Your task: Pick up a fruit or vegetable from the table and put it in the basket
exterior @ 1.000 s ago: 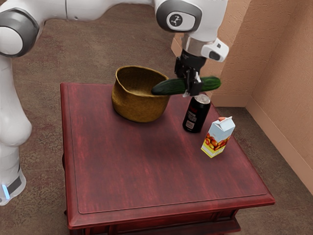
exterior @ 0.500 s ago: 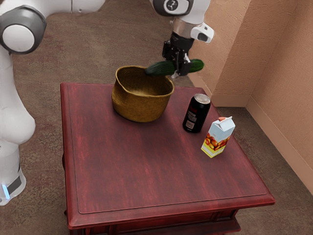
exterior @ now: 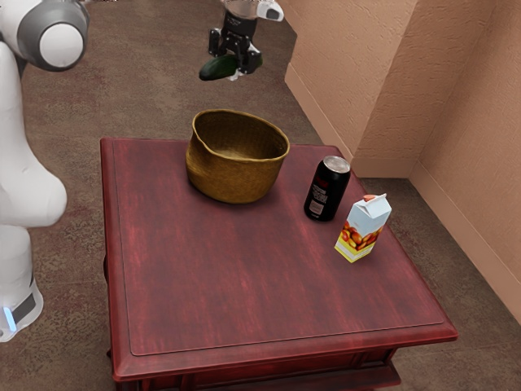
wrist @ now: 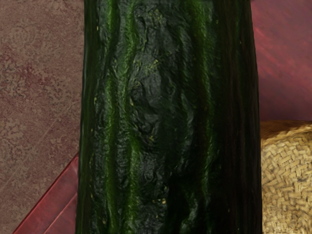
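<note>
A: Where's the cucumber (exterior: 216,68)?

B: Up in the air, clamped between the two fingers of the black gripper (exterior: 237,65). It's higher than the basket (exterior: 232,177) and apart from it; whether it's right over the opening, I can't tell.

A: What's its skin like?

B: Dark green, wrinkled and bumpy, with brighter green ridges running lengthwise. The exterior view gives it a long shape with a rounded end.

A: And the basket?

B: Round and deep, brownish gold, with a wavy rim. The wrist view brings out a weave of flat, straw-coloured strips. It stands near the table's far edge.

A: That table (exterior: 244,285) looks like wood.

B: Yes, stained deep red, streaky, with a groove inside its border.

A: Any brands?

B: None I can read. The can (exterior: 327,191) is a black cylinder with a silvery top, some red marks and a pale printed block; the lettering is too small. It's upright near the table's far corner on the exterior view's right.

A: Beside it?

B: A gable-topped drink carton (exterior: 362,228), upright near the table's edge on the exterior view's right: pale blue and white, orange-red fruit pictures, yellow near the base.
</note>
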